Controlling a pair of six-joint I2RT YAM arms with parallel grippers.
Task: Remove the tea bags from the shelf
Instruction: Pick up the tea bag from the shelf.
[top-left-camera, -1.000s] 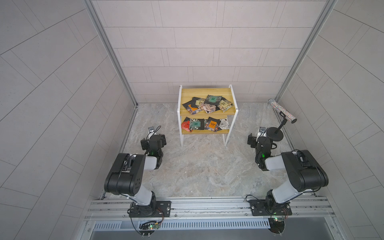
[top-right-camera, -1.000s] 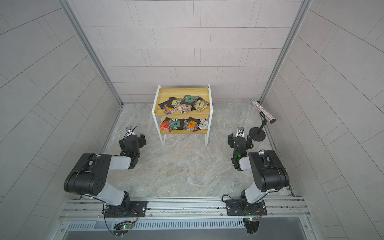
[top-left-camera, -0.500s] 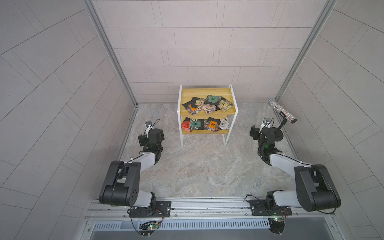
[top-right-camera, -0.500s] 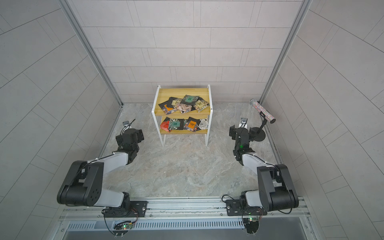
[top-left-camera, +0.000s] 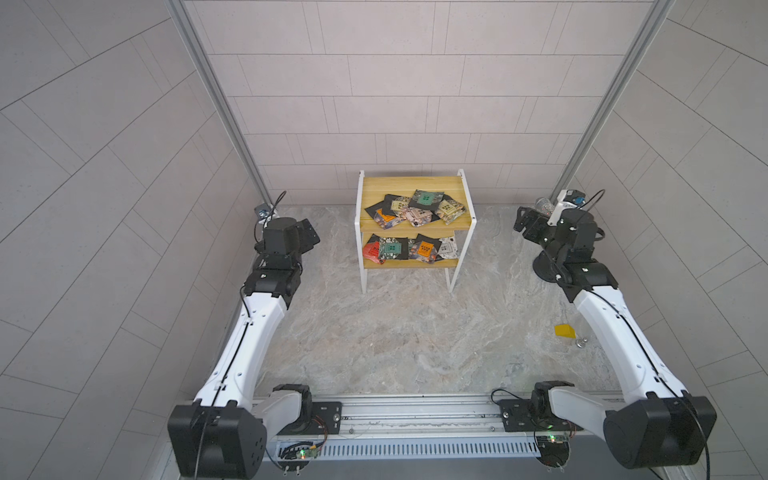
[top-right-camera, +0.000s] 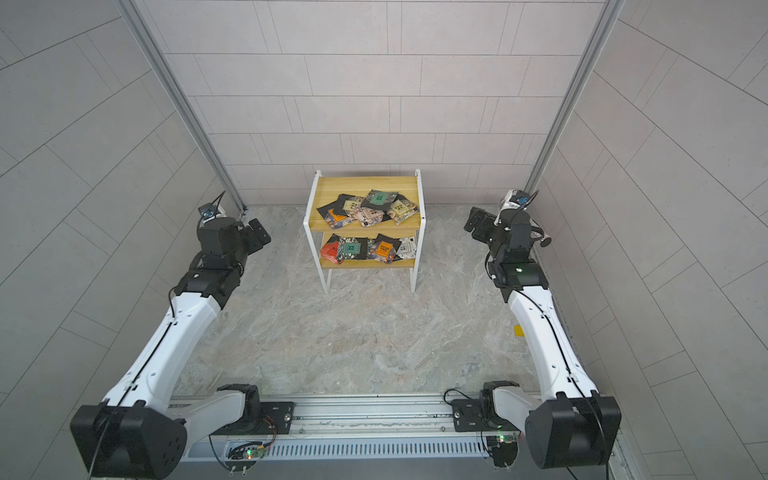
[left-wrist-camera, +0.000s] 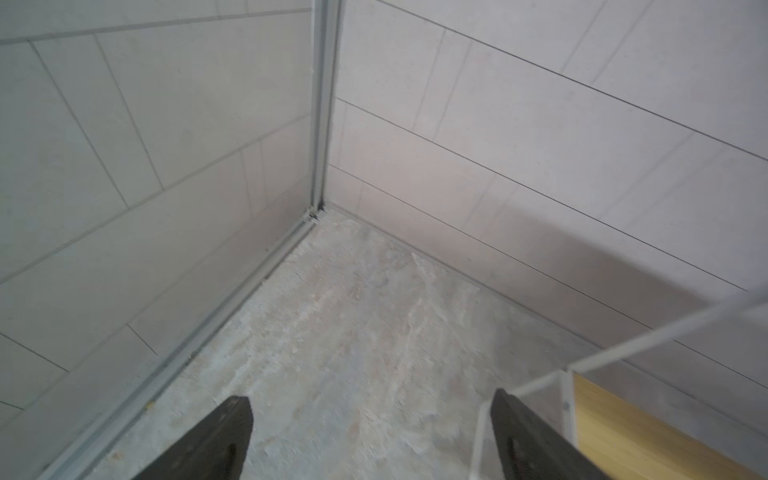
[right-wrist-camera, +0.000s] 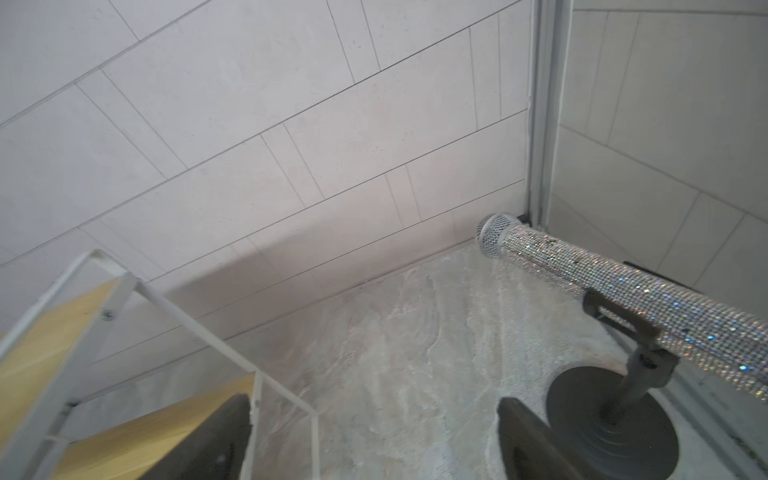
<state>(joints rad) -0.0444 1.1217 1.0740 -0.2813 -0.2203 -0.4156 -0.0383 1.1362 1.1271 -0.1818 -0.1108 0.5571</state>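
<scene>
While both arms reach forward, the shelf (top-left-camera: 399, 185) stands midway between them: a small two-tier rack with yellow wooden boards and a thin white frame. All the tea bags are on it. One overlapping heap (top-left-camera: 417, 208) covers the front half of the shelf's upper board. A second row (top-left-camera: 409, 249) lies along the lower board, near the shelf's front edge.

The left gripper (top-left-camera: 308, 237) hangs off the shelf's left side, well apart from it. In the left wrist view its fingers (left-wrist-camera: 232, 432) are spread wide with nothing between them, and only a corner of the shelf shows. The right gripper (top-left-camera: 525, 222) hangs off the shelf's right side, also spread and empty (right-wrist-camera: 374, 409). Next to it, further from the shelf, a glittery microphone (right-wrist-camera: 623, 282) rests on a black round-based stand (right-wrist-camera: 611, 419).

The step in hand looks like the approach; nothing has been taken off yet. To do it well, each arm should probably swing inward toward the shelf's front rather than its railed sides. The upper heap can be reached from above, taking the topmost sachet first. These sachets are flat, so pinching a raised or overhanging edge should work better than pressing down on a face. The lower row sits under the upper board and likely needs a low, level entry from the front. The right arm should keep clear of the microphone.
</scene>
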